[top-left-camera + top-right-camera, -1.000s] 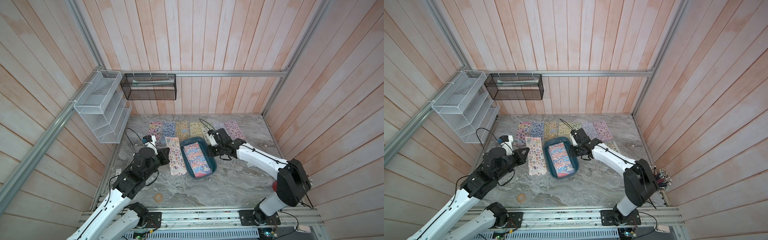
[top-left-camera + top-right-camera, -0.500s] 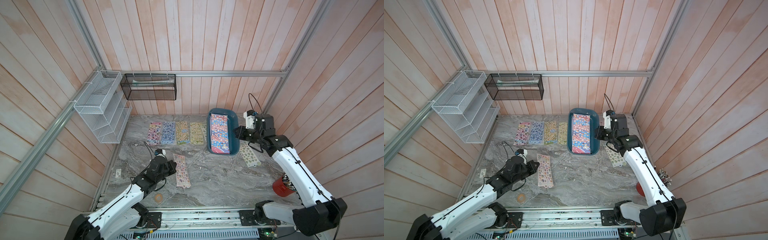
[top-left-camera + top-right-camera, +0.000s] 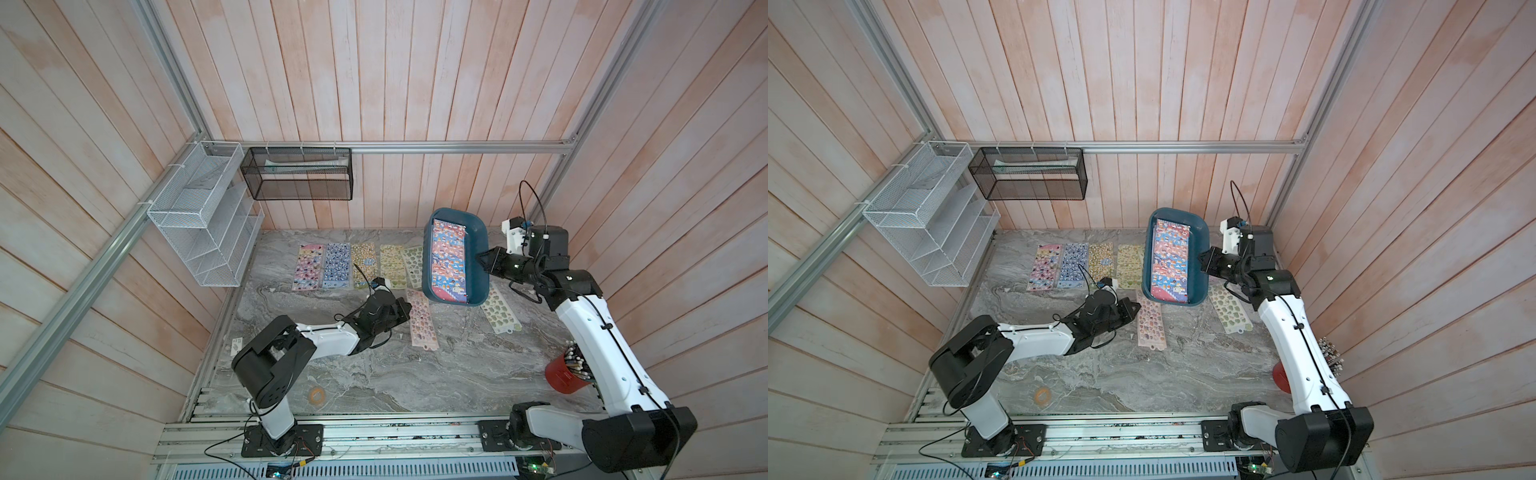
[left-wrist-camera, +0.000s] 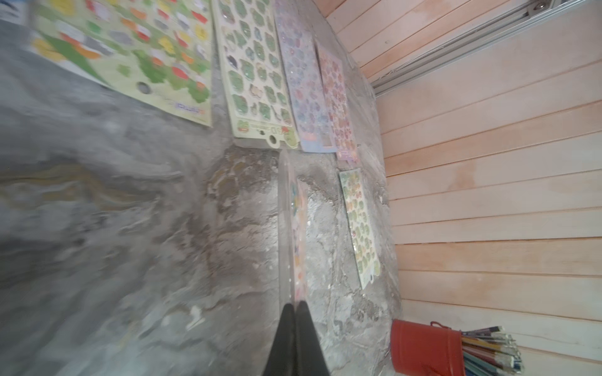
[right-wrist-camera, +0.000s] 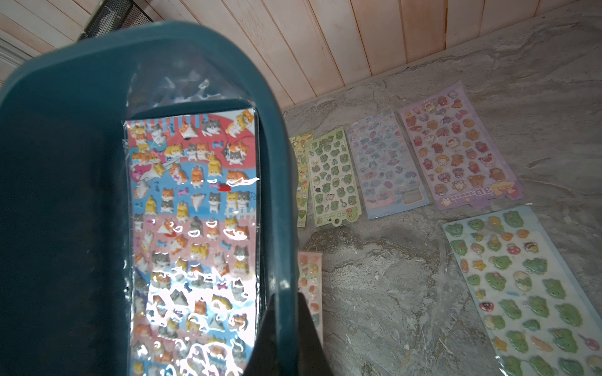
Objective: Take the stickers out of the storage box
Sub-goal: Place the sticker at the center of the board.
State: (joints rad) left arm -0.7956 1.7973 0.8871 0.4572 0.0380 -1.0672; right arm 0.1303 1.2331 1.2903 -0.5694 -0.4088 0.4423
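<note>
Right gripper (image 5: 285, 302) pinching storage box (image 5: 65, 146) rim, stickers (image 5: 452, 156) spread around, red cup (image 3: 561, 376) nearby

The right gripper (image 3: 1203, 262) grips the storage box (image 3: 1199, 249) by its long side wall and holds it above the counter (image 3: 1142, 382). The box is tilted so you look straight into it, with a red-and-blue sheet (image 3: 1170, 259) lying inside. Seven stickers (image 3: 1073, 266) lie in a row near the back wall, and a green sheet (image 3: 1229, 309) lies just under the box's right side. The left gripper (image 3: 1136, 308) sits closed at the corner of a pink sheet (image 3: 1151, 328).
</note>
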